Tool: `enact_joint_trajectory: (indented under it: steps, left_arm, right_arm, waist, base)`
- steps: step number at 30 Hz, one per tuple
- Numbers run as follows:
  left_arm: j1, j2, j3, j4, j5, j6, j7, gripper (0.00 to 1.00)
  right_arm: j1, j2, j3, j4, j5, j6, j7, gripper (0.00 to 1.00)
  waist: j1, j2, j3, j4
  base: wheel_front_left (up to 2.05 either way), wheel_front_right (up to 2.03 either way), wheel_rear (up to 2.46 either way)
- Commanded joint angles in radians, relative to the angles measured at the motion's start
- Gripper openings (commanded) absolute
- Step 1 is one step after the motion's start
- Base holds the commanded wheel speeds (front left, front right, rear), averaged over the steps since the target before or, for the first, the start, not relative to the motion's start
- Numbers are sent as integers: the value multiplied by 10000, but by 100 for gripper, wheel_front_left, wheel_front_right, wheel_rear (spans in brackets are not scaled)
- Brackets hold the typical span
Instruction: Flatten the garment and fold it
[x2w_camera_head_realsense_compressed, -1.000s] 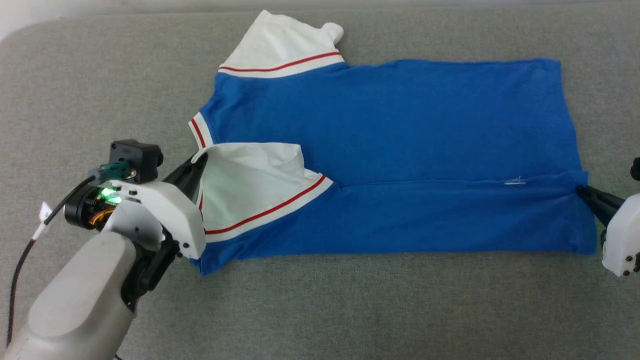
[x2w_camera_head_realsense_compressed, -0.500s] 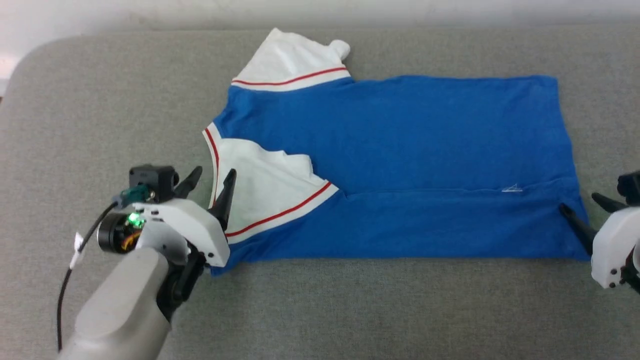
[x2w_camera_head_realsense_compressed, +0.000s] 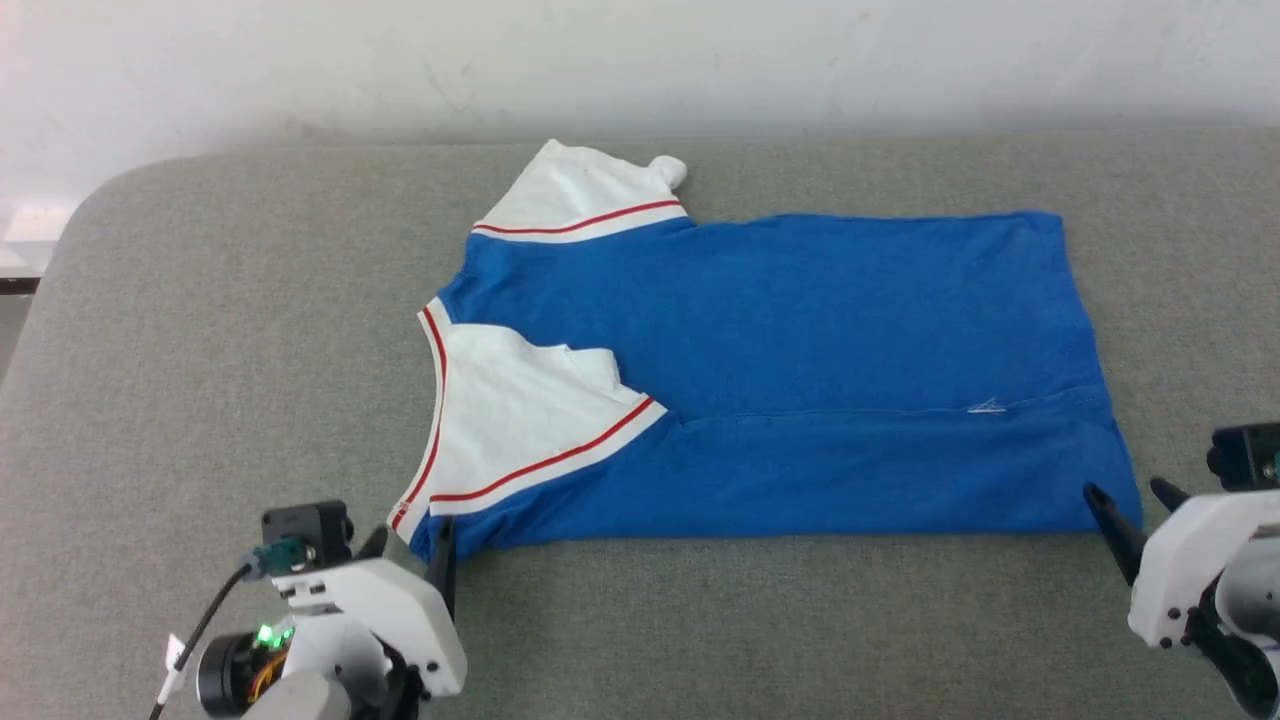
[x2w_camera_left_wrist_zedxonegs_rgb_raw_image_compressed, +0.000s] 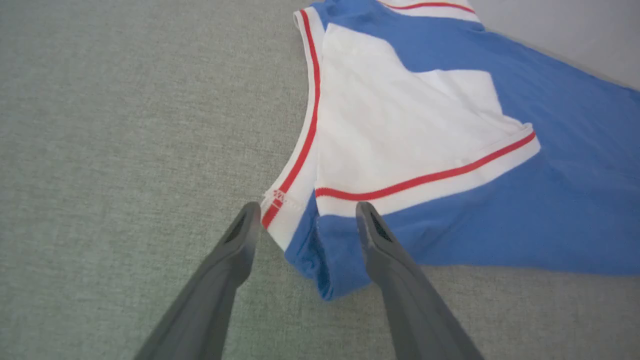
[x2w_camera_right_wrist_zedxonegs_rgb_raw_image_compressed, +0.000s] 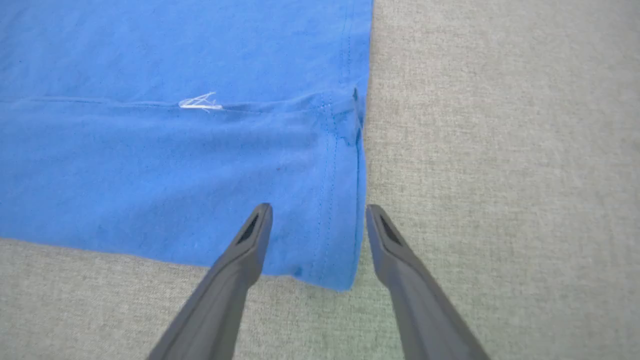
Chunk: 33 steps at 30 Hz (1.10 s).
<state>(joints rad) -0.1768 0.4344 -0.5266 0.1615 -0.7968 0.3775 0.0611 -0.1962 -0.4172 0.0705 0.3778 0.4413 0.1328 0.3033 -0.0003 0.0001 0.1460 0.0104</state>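
The garment (x2w_camera_head_realsense_compressed: 800, 380), a bright blue T-shirt with white red-trimmed sleeves, lies on the grey cushion with its near long edge folded over the body. One white sleeve (x2w_camera_head_realsense_compressed: 520, 420) lies flat on the fold, and a small white logo (x2w_camera_head_realsense_compressed: 988, 407) shows near the hem. My left gripper (x2w_camera_head_realsense_compressed: 410, 540) is open at the near left shoulder corner (x2w_camera_left_wrist_zedxonegs_rgb_raw_image_compressed: 320, 260), its fingers above the cloth and straddling it. At the near right hem corner (x2w_camera_right_wrist_zedxonegs_rgb_raw_image_compressed: 340, 270) my right gripper (x2w_camera_head_realsense_compressed: 1128, 492) is open too, with nothing held.
The grey cushion surface (x2w_camera_head_realsense_compressed: 250, 330) stretches well past the shirt on the left and in front. A pale wall (x2w_camera_head_realsense_compressed: 640, 60) runs along the back edge. The far sleeve (x2w_camera_head_realsense_compressed: 580, 195) sticks out toward that wall.
Both grippers opened and let go of the folded edge, then drew back toward me. The sleeve settled flat. The head camera tilted up, shifting the whole picture down.
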Motion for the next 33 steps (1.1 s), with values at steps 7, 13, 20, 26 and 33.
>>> enact_joint_trajectory:
  steps: [7, 13, 20, 26, 33]
  left_arm:
    - [448, 550, -242, -979, 163, 810, 1087, 100]
    - [293, 504, -239, -792, 164, 961, 1207, 100]
    - [50, 325, -483, -31, -79, 473, 1524, 0]
    - [-75, 146, -432, 203, -107, 17, 919, 0]
    - [-207, 12, -496, -445, 189, -164, 193, 0]
  right_arm:
    - [1443, 1530, -1840, -2801, -1485, -21, 1720, 100]
    - [1896, 2110, -2296, -4363, -1906, -21, 2536, 100]
    - [1962, 2177, -2525, -4960, -2061, -21, 2878, 100]
    - [1780, 2201, -2969, -4563, -2534, -21, 2964, 100]
    - [1203, 2612, -3246, -3596, -3351, -21, 3178, 100]
  waist:
    - [3, -1, 275, -215]
    - [3, -1, 737, -400]
    - [3, -1, 1129, -486]
    - [3, -1, 951, -262]
    - [3, -1, 742, 128]
  base:
    - [0, 0, 0]
    - [0, 0, 0]
    - [0, 0, 0]
    - [0, 0, 0]
    - [0, 0, 0]
